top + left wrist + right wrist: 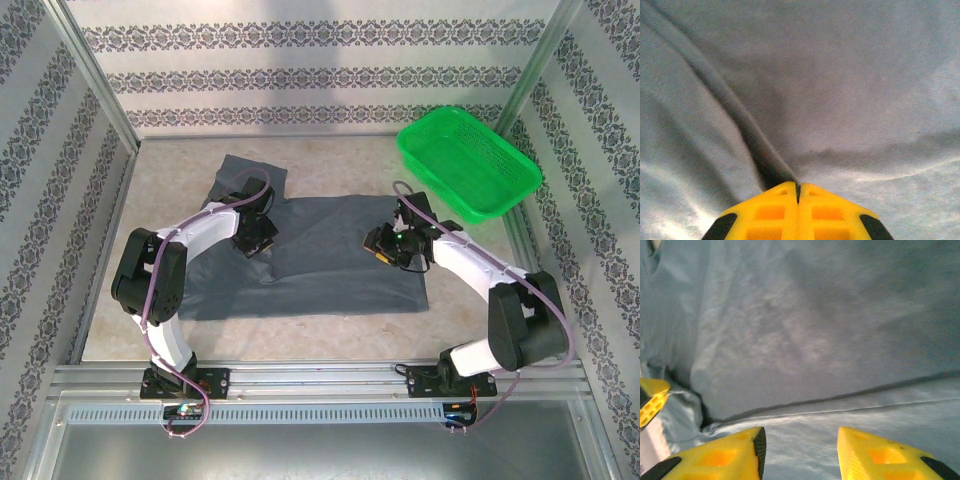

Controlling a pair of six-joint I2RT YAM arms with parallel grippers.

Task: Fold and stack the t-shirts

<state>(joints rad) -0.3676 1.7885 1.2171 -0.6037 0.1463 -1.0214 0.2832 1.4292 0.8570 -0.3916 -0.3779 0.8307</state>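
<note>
Left gripper (798, 186): jaws pressed together, 2 yellow fingers meeting at a thin dark line, nipping a raised fold of the t-shirt (840, 90) that ran from the upper left of the wrist frame down into the tips. In the top view this gripper (255, 243) sat left of centre, on the upper left part of the garment.

Right gripper (800, 435): jaws parted, a moderate gap between the 2 fingers, nothing between them; cloth (805, 330) lay below, crossed by a dark crease. Top view placed it (378, 243) right of centre, at the garment's upper right edge.

T-shirt (330, 265): 1, dark slate-grey, spread flat at mid-frame on the table (350, 160), 1 sleeve (245, 172) reaching toward the upper left.

Basket (465, 160): 1, green mesh, upper right, just beside the shirt's corner.
</note>
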